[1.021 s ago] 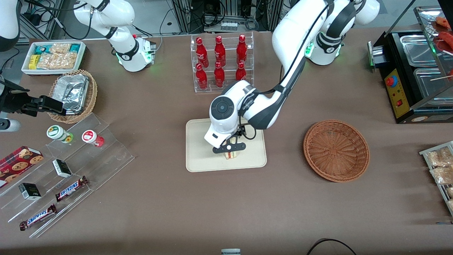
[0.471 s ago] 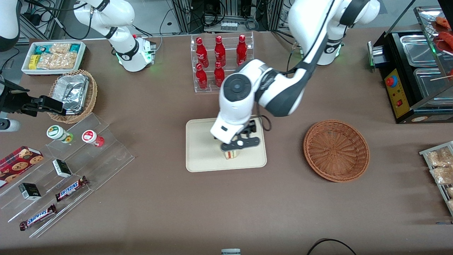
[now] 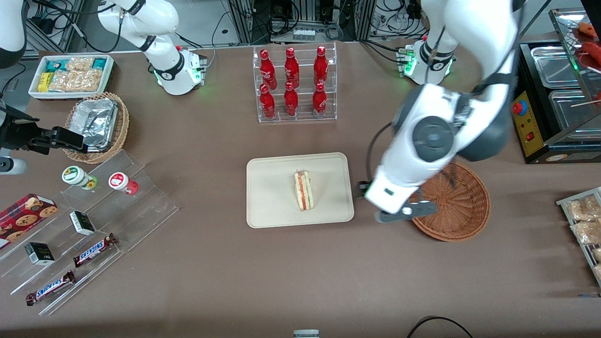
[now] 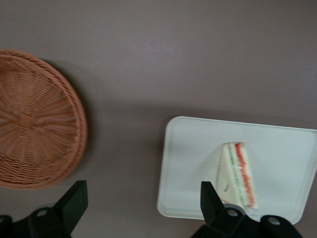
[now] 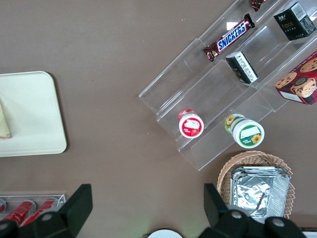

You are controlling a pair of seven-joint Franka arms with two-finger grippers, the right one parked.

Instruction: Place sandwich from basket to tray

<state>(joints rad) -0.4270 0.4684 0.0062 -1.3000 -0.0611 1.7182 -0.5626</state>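
Front view: the small triangular sandwich of pale white bread with red and green filling [image 3: 304, 190] lies flat on the flat rectangular cream-beige tray with rounded corners [image 3: 272, 206], inside the rim and nearer the tray edge that faces the round reddish-brown woven wicker basket [image 3: 462, 202] than the edge toward the parked arm's end. It rests free of any contact, so the transfer appears complete.

The pincer [image 3: 399, 216] hangs above the brown tabletop [image 3: 211, 272], between the tray and the basket, partly over the basket's rim. The left wrist view shows its fingers [image 4: 74, 201] spread wide with nothing between them, consistent with a release and clearance position. The basket interior is bare.

Sandwich long axis: aligned with the tray's short edges, running from the front-camera edge toward the bottle-rack edge. The layered cut face points upward.
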